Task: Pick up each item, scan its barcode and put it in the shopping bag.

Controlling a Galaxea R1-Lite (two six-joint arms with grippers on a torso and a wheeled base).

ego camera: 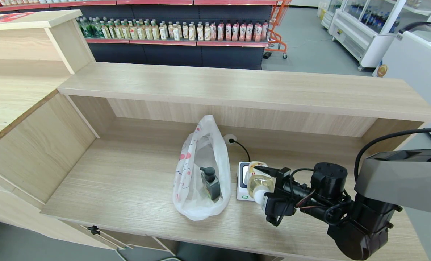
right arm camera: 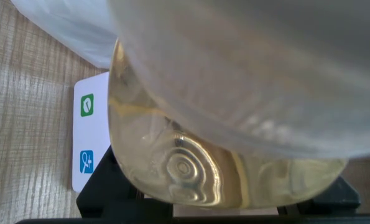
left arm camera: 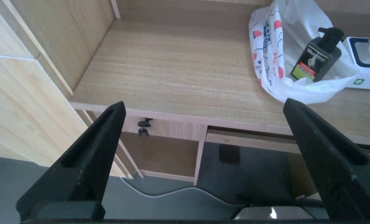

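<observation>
A clear bottle of yellowish liquid (ego camera: 258, 181) lies sideways in my right gripper (ego camera: 265, 190), which is shut on it and holds it just over the white barcode scanner (ego camera: 241, 195). In the right wrist view the bottle (right arm camera: 191, 143) hangs close above the scanner (right arm camera: 88, 137). Left of the scanner stands the white shopping bag (ego camera: 201, 170), open, with a dark pump bottle (ego camera: 210, 184) upright inside. My left gripper (left arm camera: 206, 168) is open, high in front of the counter's front edge, with nothing between its fingers; the bag (left arm camera: 272, 56) lies far beyond it.
The wooden counter (ego camera: 128, 181) has a raised back shelf (ego camera: 237, 87) and a side wall on the left. A black cable (ego camera: 242, 146) runs from the scanner to a hole at the back. A drawer with a key (left arm camera: 143, 126) sits under the front edge.
</observation>
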